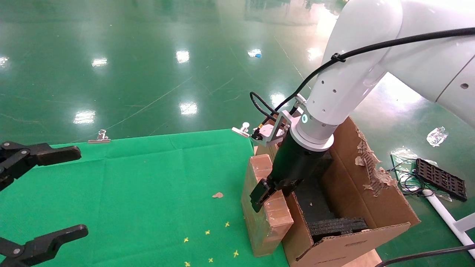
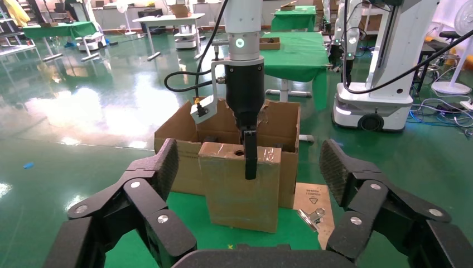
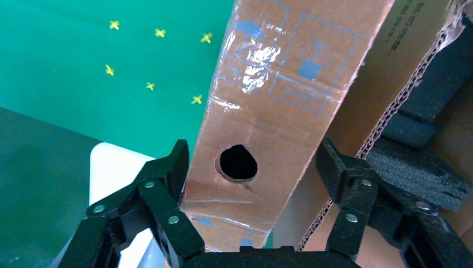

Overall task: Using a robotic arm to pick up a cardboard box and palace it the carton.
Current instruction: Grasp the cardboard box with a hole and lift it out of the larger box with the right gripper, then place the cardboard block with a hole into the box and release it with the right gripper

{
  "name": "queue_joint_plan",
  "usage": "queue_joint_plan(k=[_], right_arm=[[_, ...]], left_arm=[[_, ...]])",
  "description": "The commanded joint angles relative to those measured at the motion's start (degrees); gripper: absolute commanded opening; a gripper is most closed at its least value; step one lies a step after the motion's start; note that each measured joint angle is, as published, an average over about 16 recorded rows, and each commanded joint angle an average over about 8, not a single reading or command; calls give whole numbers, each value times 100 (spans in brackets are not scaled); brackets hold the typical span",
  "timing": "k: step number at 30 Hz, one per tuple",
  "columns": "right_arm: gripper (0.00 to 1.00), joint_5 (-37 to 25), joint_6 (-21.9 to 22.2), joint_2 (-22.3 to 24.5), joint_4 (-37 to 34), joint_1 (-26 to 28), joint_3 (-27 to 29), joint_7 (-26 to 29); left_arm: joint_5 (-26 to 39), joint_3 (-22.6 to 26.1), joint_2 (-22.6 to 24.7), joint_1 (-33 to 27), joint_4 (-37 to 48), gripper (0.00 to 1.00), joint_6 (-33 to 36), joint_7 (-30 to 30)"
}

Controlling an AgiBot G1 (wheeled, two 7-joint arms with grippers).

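Observation:
The small slim cardboard box (image 1: 274, 218) stands upright on the green table, against the outside wall of the large carton (image 1: 349, 244). A round hole shows in its top side (image 3: 279, 89). The white robotic arm's right gripper (image 1: 272, 191) is lowered over the box top. Its jaws are open and straddle the box (image 3: 252, 151); one finger (image 3: 173, 173) is at the box's edge, and the other stands a little clear. The left wrist view shows the box (image 2: 240, 190), the carton (image 2: 178, 145) and this gripper (image 2: 250, 162). My left gripper (image 1: 70, 193) is open and empty at the table's left.
Black foam inserts (image 1: 336, 226) line the carton, which has a torn ragged flap (image 1: 371, 167). Binder clips (image 1: 99, 137) (image 1: 241, 129) hold the green cloth (image 1: 148, 178). A cardboard scrap (image 1: 218, 195) lies on it. A black tray and cables (image 1: 441, 178) lie on the floor at right.

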Motion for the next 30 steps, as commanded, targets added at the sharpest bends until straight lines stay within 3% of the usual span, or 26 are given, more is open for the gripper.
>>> queue_joint_plan(k=[1, 19, 30], right_arm=[[0, -1, 0, -3, 1, -13, -8, 9], [0, 61, 43, 103, -40, -34, 12, -55], [0, 458, 619, 989, 119, 770, 776, -1256]], left_arm=[[-1, 1, 0, 0, 0, 0, 0, 0], [-5, 7, -3, -2, 0, 0, -3, 4], [-8, 11, -5, -2, 0, 0, -5, 6]])
